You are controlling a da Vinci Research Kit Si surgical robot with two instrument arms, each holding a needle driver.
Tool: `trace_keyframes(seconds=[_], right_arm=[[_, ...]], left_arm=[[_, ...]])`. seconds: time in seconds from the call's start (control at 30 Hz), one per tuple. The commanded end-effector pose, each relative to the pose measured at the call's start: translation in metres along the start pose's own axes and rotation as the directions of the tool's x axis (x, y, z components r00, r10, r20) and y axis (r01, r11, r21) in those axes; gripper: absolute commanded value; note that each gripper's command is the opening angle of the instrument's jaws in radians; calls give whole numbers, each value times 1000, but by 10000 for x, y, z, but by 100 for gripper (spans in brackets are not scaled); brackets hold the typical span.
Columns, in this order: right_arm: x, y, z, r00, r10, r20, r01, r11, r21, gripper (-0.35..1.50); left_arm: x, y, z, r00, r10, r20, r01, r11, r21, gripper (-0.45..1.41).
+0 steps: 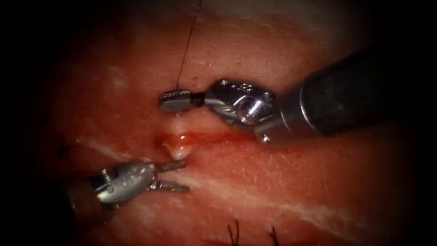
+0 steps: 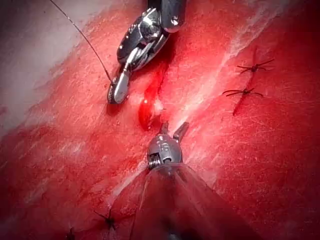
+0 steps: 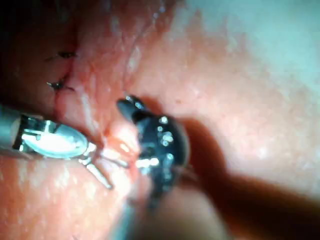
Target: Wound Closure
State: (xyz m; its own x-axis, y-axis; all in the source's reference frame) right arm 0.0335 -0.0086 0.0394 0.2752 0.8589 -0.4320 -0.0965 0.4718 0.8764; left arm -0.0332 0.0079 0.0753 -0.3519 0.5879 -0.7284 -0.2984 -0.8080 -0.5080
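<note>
While the cut (image 1: 200,138) lies open across the middle of the tissue (image 1: 318,182), glistening with red fluid (image 1: 184,136) and a pale bead at its left end, I cannot make out the needle, so I cannot say where it sits or whether it is in the tissue. Thread (image 1: 186,45) runs up and away from the right tool (image 1: 175,101), whose jaws are closed just above the cut; I cannot say whether they hold the thread or the needle, or for what purpose. Below the cut, the left tool (image 1: 173,175) rests with its jaws spread narrowly and holding nothing, the upper tip close to the pale bead, likely standing ready at the edge. Finished stitches (image 2: 247,80) lie farther along the tissue.
</note>
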Motion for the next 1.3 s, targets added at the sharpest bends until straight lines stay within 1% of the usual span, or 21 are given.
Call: trace_keyframes(seconds=[0.03,0.27,0.33,0.37,0.4,0.43,0.47,0.5,0.57,0.63,0.67,0.77,0.87,0.97,1.0,1.07,1.1,1.17,1.2,1.23,1.3], right_arm=[[-13,-4,7,1000,18,6,-18,1000,12,-35],[-31,-16,14,999,12,34,-13,999,30,-35],[-32,-15,15,999,11,34,-12,999,30,-35],[-31,-13,15,999,-12,36,11,1000,28,-35],[-28,-8,14,998,-50,28,50,999,2,19],[-27,-5,13,997,-72,23,72,997,-19,34],[-23,2,10,994,-107,18,108,993,-51,66],[-23,2,10,994,-107,18,108,993,-51,66],[-18,9,8,986,-165,17,165,982,-93,86],[-13,16,6,974,-224,21,225,965,-132,94],[-12,17,6,973,-232,22,233,963,-139,96],[-3,19,6,952,-303,32,304,937,-171,96],[5,20,4,944,-330,27,329,926,-188,96],[18,21,-2,935,-356,10,349,910,-222,91],[22,21,-3,932,-362,4,353,907,-229,83],[20,19,-1,930,-369,6,360,904,-230,69],[19,19,-1,929,-370,6,361,904,-230,59],[14,21,0,927,-374,8,366,902,-231,7],[14,21,0,927,-374,8,366,902,-231,7],[10,24,-1,926,-376,20,371,901,-226,-35],[4,27,-1,927,-372,50,374,903,-209,-35]], left_arm=[[-6,3,9,1000,-2,2,2,1000,-4,7],[-7,2,8,1000,-1,8,1,1000,-6,7],[-7,2,9,1000,-1,8,1,1000,-6,7],[-7,2,9,1000,-1,8,1,1000,-5,7],[-7,3,9,1000,-1,8,2,1000,-5,7],[-7,3,8,1000,-1,8,2,1000,-5,7],[-7,3,8,1000,-1,8,1,1000,-5,7],[-7,3,8,1000,-1,8,1,1000,-5,7],[-7,3,7,1000,-1,8,1,1000,-6,7],[-7,3,7,1000,-1,8,1,1000,-6,7],[-7,3,7,1000,-1,8,1,1000,-6,7],[-7,3,7,1000,-1,8,1,1000,-6,7],[-7,3,7,1000,-1,8,1,1000,-6,7],[-7,3,7,1000,-1,8,1,1000,-6,7],[-7,3,7,1000,-1,8,1,1000,-6,7],[-7,3,6,1000,-1,8,1,1000,-6,7],[-7,3,6,1000,-1,8,1,1000,-7,7],[-7,4,6,1000,-1,8,1,1000,-7,7],[-7,4,6,1000,-1,8,1,1000,-7,7],[-7,4,6,1000,-1,8,1,1000,-7,7],[-7,4,5,1000,-1,8,1,1000,-8,7]])
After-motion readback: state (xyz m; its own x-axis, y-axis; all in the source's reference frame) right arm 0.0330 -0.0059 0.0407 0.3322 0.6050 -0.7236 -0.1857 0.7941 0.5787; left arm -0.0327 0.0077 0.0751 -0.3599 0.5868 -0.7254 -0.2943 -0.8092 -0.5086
